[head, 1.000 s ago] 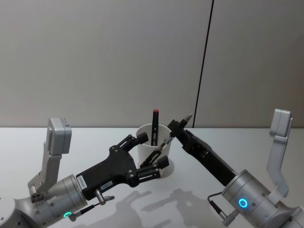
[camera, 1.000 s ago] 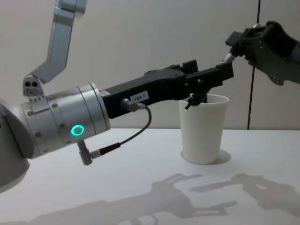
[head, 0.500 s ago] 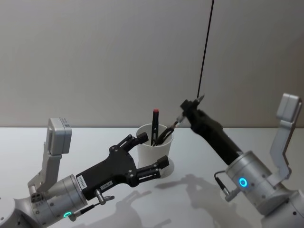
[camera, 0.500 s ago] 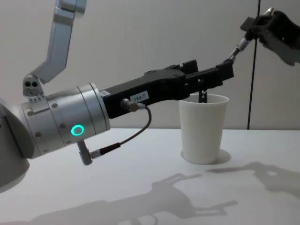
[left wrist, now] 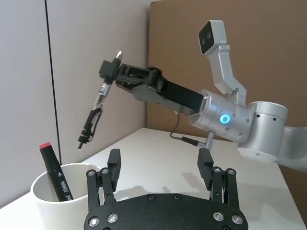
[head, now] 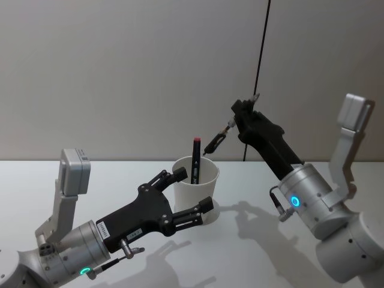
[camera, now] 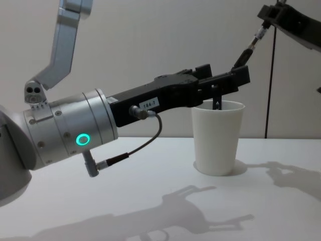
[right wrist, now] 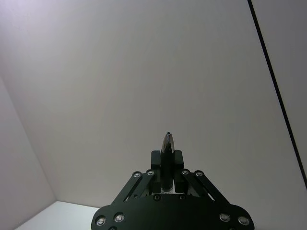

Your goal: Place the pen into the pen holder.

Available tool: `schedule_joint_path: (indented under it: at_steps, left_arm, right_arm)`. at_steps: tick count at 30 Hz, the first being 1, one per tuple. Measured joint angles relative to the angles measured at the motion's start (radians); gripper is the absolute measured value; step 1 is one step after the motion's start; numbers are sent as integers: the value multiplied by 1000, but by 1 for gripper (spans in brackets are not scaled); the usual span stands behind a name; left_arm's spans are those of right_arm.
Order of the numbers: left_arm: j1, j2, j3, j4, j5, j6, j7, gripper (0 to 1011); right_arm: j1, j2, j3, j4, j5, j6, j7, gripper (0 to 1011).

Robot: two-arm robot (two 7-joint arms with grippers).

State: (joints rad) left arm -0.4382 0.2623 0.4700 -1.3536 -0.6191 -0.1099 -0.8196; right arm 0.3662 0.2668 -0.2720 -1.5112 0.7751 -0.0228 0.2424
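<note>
Two claws: the right claw grips the pen above the pen holder, which the spread-open left claw partly hides

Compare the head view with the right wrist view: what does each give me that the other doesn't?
Head view alone: the pen holder on the table, a red-capped marker standing in it, the left gripper open beside the cup, and the pen's lower end hanging just above the rim.

Right wrist view alone: the fingers closed on the pen's barrel, its metal end pointing at the bare wall.

Both: the right gripper shut on the pen, raised clear of the cup.
</note>
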Motion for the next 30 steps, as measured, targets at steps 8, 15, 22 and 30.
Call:
schedule_joint_path:
  at_steps: [8,15,22,30]
  left_arm:
    - [0,0,0,0,0,0,0,1002]
    - [0,0,0,0,0,0,0,1002]
    - [0,0,0,0,0,0,0,1001]
    - [0,0,0,0,0,0,0,1001]
  right_arm:
    - [50,-4,-31,62,-73,-38,10,143]
    - [78,-1,-57,100,-121,-48,29,143]
    - [88,4,-71,115,-148,-47,40,143]
    - [89,11,-81,121,-179,-31,40,144]
